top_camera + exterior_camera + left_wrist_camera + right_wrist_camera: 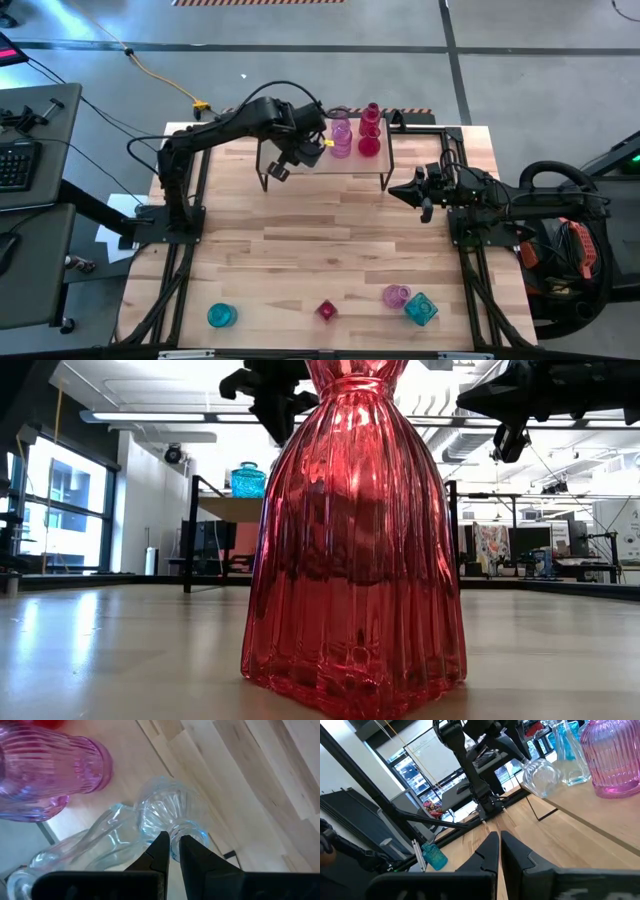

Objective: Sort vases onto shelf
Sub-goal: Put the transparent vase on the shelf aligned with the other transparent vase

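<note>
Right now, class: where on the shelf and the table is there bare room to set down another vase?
The shelf is bare at its front edge; its back is crowded with pink vases and red vases. The table lies open across its middle, between the shelf and the vases along its near edge.

Lab or workshop: concrete floor (560, 90), exposed ceiling ducts (150, 420), keyboard desk (30, 150).

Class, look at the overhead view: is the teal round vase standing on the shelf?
No. The teal round vase stands on the table's near edge, far from the shelf.
</note>
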Controlling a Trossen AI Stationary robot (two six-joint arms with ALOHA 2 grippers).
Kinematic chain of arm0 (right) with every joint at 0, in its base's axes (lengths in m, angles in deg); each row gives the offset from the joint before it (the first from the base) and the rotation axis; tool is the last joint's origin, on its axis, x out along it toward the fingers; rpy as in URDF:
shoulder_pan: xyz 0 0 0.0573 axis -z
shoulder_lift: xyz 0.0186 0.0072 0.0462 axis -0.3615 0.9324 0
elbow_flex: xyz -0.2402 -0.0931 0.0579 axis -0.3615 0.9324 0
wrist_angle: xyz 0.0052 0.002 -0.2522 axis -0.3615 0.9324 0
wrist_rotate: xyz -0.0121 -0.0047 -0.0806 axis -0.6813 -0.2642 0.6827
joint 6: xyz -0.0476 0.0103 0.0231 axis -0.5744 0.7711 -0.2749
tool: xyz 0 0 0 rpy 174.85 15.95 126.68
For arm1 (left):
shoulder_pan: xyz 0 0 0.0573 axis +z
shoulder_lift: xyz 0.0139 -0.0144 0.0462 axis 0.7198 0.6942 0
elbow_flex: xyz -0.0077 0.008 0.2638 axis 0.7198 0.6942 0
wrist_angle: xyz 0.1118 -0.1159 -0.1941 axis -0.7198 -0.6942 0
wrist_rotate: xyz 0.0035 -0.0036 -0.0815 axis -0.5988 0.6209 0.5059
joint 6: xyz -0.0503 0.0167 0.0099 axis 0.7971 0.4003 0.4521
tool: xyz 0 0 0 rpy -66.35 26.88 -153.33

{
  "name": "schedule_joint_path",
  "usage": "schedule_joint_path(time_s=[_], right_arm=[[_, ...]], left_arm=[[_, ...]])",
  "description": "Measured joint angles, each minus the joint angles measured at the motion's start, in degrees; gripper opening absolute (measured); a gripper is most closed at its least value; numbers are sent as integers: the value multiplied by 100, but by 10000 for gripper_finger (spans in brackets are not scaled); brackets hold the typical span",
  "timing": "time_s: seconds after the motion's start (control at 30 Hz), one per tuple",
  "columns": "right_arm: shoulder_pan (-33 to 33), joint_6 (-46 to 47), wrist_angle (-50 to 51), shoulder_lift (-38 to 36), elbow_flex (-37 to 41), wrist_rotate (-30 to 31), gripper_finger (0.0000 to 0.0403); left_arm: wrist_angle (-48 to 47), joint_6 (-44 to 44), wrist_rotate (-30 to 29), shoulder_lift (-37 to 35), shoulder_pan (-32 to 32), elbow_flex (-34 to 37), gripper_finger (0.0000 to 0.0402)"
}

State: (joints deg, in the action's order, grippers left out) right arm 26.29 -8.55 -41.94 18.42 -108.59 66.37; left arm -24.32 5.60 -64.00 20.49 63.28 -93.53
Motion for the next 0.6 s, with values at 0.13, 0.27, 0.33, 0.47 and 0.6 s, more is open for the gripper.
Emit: schedule_joint_path(time_s=[0.13, 0.27, 0.33, 0.47, 0.6], right_arm=[[-2, 0, 0, 0, 0, -1, 1], [-1, 1, 2, 1, 1, -1, 1], [-2, 1, 1, 0, 0, -1, 1], [1, -1, 2, 0, 2, -1, 1], [-1, 1, 2, 2, 1, -1, 1]], left_arm=[[16, 84, 17, 44, -1, -7, 19], [16, 87, 17, 50, -1, -9, 19], [16, 57, 17, 52, 1, -9, 19], [14, 2, 20, 54, 6, -9, 20], [69, -4, 1, 63, 8, -7, 28]])
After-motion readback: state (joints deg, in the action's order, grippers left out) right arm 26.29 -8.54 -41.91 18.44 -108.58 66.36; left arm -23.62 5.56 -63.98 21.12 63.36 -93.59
